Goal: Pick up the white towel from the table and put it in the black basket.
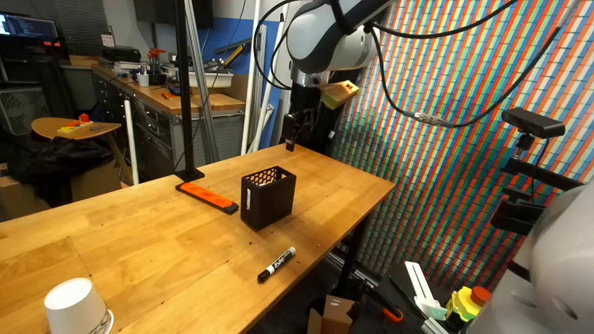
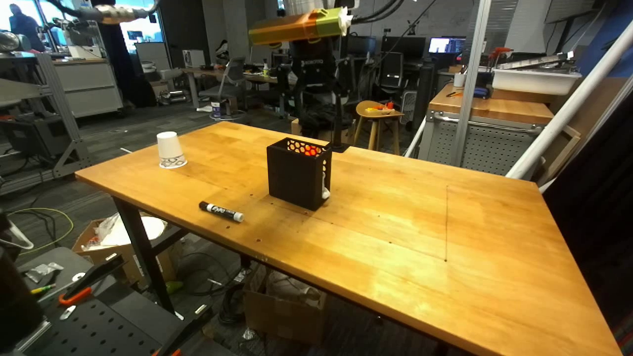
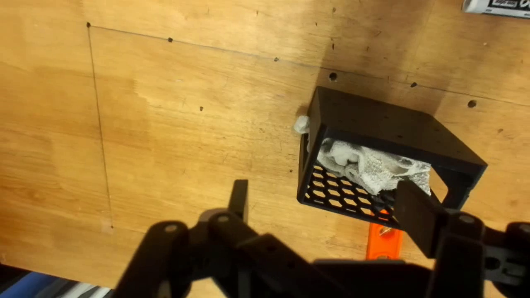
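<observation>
Wrist view now, and the gripper (image 3: 324, 185) hangs over the table (image 3: 174, 157), its fingers (image 3: 416, 217) spread wide apart, and there's the white towel (image 3: 374, 165), bunched up inside the black basket (image 3: 385, 118), a bit of it poking out at the side. In an exterior view, the basket stands upright, an orange-and-black bar (image 1: 207, 196) lying just beside it and a marker (image 1: 277, 265) resting near. In an exterior view, here's a white cup (image 2: 169, 148), upside down, well apart from the basket, with the gripper high above the table.
</observation>
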